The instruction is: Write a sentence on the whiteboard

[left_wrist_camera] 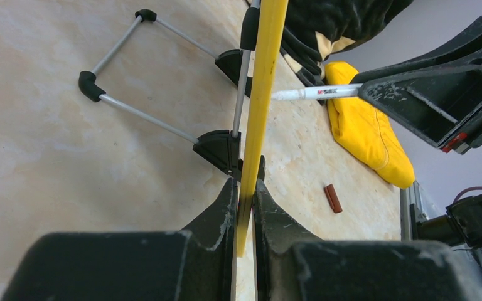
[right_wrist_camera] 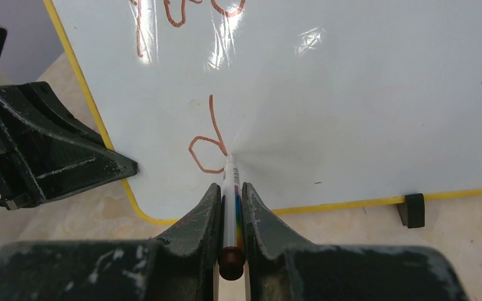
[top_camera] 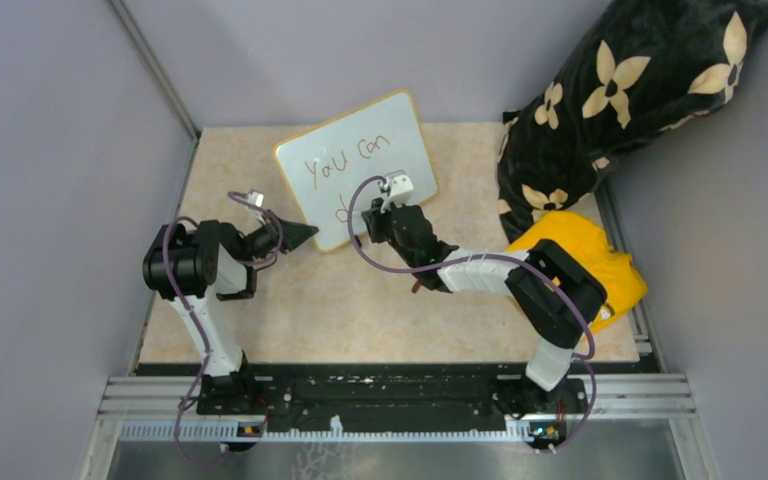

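Right gripper (right_wrist_camera: 229, 191) is clamped on a marker (right_wrist_camera: 231, 210), its two fingers closed on the barrel. The pen's long axis runs straight out from the wrist into the board. Left gripper (left_wrist_camera: 246, 179) is pinched on the yellow frame at the whiteboard's near-left edge, and I judge it is bracing the board against the pen's push.

The whiteboard (top_camera: 397, 125) stands propped on the table (top_camera: 360, 320). It leans back on a wire stand (left_wrist_camera: 144, 116) and faces the arms. In the top view its long axis runs on a diagonal from near-left to far-right.

The right arm is the one that writes. Its elbow is folded out to the right by a yellow cushion (top_camera: 615, 270), and its forearm reaches left and away to the board's lower middle. The left arm stands up from its base, with its forearm pointing right at the board's corner.

The sentence (top_camera: 345, 160) is part written. "You can" fills the top line, and below it there is only a "d" (right_wrist_camera: 206, 150).

The marker's tip touches the board at the lower end of the unfinished stem of that "d". The bare white surface that the rest of the line needs lies to the right of the tip, along the board's long axis. The coming stroke calls for travel down the board to finish the stem, with the tip kept against the face.

A small brown cap (left_wrist_camera: 333, 198) lies on the table, well apart from the board.
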`<state>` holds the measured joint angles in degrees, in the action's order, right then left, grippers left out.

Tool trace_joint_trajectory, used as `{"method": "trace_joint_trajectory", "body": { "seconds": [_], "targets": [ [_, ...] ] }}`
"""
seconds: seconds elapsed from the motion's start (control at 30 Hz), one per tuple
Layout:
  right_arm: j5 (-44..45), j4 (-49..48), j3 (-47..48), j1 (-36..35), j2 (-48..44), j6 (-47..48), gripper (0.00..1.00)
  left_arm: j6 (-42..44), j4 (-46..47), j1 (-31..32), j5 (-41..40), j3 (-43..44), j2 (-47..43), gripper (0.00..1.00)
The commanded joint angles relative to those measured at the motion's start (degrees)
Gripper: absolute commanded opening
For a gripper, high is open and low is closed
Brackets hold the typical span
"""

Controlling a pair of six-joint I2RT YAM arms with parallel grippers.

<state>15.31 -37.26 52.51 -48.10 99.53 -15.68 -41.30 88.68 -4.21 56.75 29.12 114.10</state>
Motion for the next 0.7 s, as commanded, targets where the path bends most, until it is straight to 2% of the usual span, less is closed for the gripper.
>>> {"method": "trace_joint_trajectory", "body": {
  "seconds": [0.0, 0.2, 0.67],
  "targets": [
    [-0.8, -4.63, -1.27, 0.81, -5.81, -1.43, 0.0, -1.56, 6.18, 0.49, 1.7, 0.41, 0.74, 0.0],
    [-0.66, -5.21, -2.22, 0.96, -7.4, -1.82, 0.0, -1.53, 6.15, 0.52, 1.7, 0.41, 0.75, 0.0],
    [-2.75, -5.02, 1.42, 1.95, -3.01, -2.84, 0.0, -1.57, 6.0, 0.52, 1.78, 0.47, 0.77, 0.0]
  ]
}}
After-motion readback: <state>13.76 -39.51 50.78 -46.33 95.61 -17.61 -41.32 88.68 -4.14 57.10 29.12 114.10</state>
